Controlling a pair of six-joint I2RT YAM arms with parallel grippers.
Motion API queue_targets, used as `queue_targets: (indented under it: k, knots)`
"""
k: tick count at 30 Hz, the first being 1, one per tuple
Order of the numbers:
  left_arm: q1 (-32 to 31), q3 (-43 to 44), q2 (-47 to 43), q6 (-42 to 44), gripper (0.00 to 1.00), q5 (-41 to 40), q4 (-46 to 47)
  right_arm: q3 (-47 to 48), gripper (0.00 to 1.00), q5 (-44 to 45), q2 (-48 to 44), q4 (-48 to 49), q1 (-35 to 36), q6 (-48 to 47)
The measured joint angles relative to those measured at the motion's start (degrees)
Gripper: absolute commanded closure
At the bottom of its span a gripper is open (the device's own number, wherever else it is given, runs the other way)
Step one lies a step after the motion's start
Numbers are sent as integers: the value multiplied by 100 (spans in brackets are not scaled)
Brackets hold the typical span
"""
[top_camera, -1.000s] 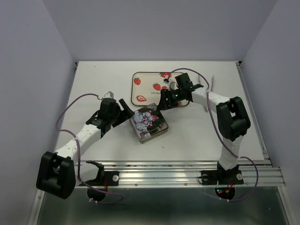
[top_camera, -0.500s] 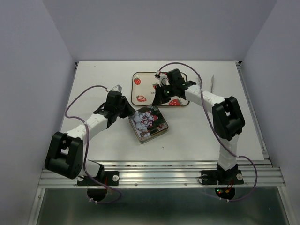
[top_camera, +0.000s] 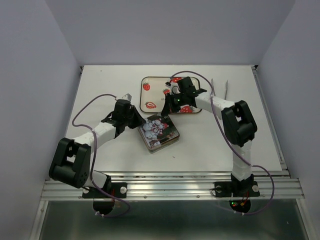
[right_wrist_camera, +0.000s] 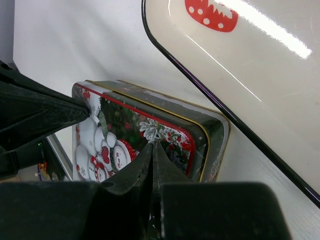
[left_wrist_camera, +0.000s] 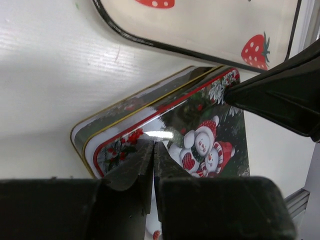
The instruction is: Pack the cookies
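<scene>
No cookies show in any view. A square tin (top_camera: 159,132) with a snowman lid lies closed at the table's middle. My left gripper (top_camera: 139,121) is shut, fingers pressed together with nothing between them. Its tip sits over the tin's left corner; whether it touches I cannot tell. In the left wrist view the left gripper (left_wrist_camera: 153,145) points down onto the lid (left_wrist_camera: 200,125). My right gripper (top_camera: 168,108) is shut and empty too, its tip above the tin's far corner. In the right wrist view the right gripper (right_wrist_camera: 152,146) hovers over the tin (right_wrist_camera: 170,120).
A cream tray (top_camera: 157,85) printed with red strawberries lies just behind the tin, under the right arm; its dark rim shows as the tray (left_wrist_camera: 215,25) and the tray (right_wrist_camera: 240,65). Each wrist view shows the other arm's fingers (left_wrist_camera: 280,95) (right_wrist_camera: 40,115) at the tin.
Both grippers went from open to shut. The left arm swung in to the tin's left corner, and the right gripper shifted left across the tray to the tin's far corner.
</scene>
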Motion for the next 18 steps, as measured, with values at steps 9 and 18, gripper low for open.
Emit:
queue_targets:
  k: [9,18]
  knots:
    - [-2,55,-960,166,1,-356,-1408,107,31,409,-282,-254,-151,-20]
    - [319,1932,-1425,170,1,-2992,-2441,-1528,0,3226,-2741,531,-1460,520]
